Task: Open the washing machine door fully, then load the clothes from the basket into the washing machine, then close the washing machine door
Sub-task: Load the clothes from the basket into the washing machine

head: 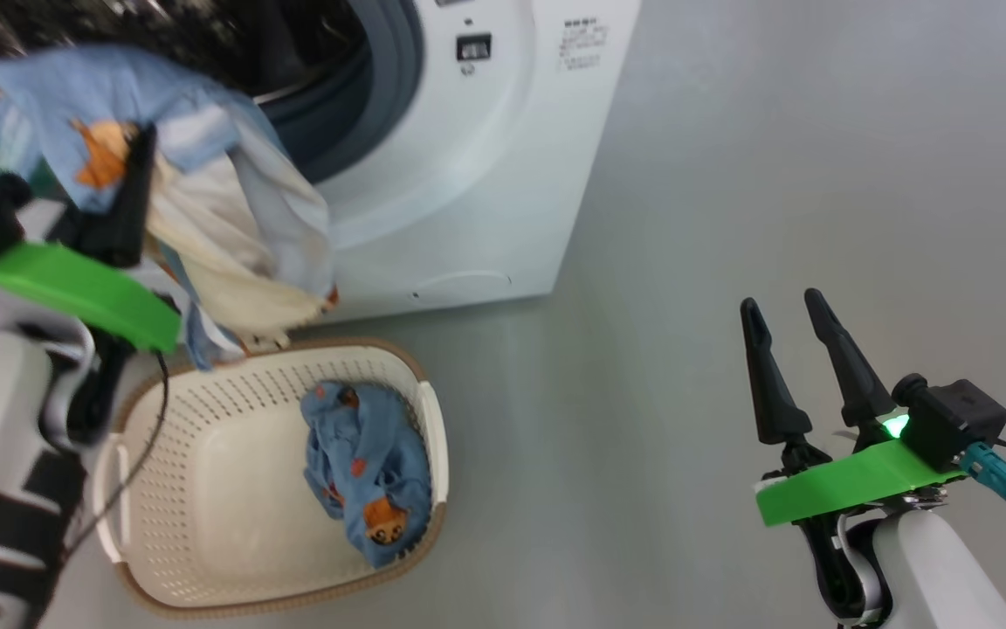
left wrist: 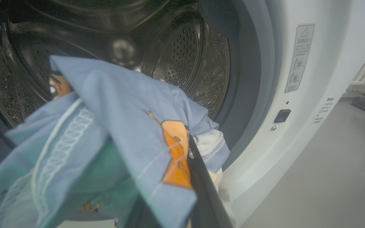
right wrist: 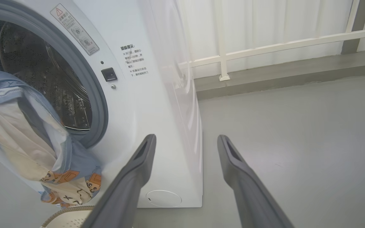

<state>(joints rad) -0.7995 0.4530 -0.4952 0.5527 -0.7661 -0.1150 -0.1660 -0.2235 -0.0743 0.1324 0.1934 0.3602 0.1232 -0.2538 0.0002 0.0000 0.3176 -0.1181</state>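
Left gripper (head: 143, 148): clamped shut on bear-print garment (head: 206, 166), raised just before the washing machine (head: 485, 175) mouth.
Drum (left wrist: 182, 63): straight ahead of those fingers; the garment's long axis hangs down toward the basket (head: 206, 524).
Right gripper (head: 781, 306): spread wide, empty, well right of the machine.
Remaining garment (head: 368, 467): in the basket, below the mouth.
Nearer arm: left.

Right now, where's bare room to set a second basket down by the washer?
Bare: grey floor right of the white front-loading washing machine and cream perforated plastic basket, around the open right gripper. Crowded: the drum mouth, where the left gripper holds light-blue bear-print clothes.
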